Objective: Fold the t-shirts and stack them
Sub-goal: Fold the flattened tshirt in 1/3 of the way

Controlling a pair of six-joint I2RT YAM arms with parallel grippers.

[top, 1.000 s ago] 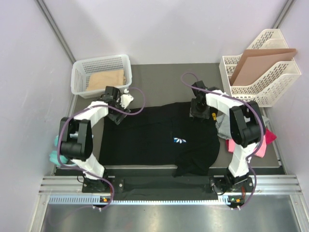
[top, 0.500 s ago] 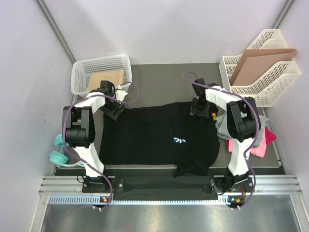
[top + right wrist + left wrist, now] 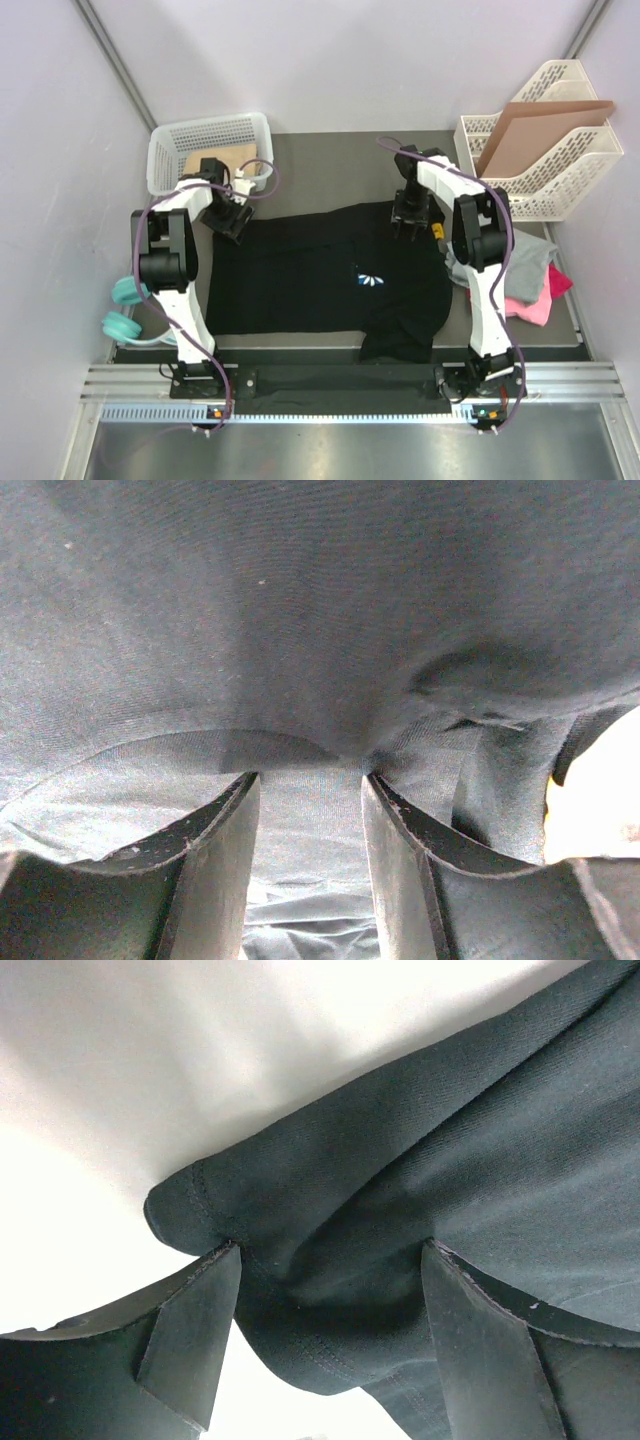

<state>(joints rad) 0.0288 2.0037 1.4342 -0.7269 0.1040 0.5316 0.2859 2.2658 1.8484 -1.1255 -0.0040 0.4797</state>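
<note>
1. The black cloth t-shirt (image 3: 320,275) is spread on the dark surface (image 3: 330,170), long axis left to right; its white-and-blue chest logo (image 3: 367,279) is too small to be read.
2. Its far left corner is pinched by the left claw (image 3: 232,216), a bunched fold filling the gap.
3. Its far right edge lies under the right claw (image 3: 410,214), narrowly parted.

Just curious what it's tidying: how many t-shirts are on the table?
3. A black shirt lies spread in the middle, a grey shirt is crumpled at the right edge, and a pink shirt peeks out beneath the grey one. Others may be hidden.
</note>
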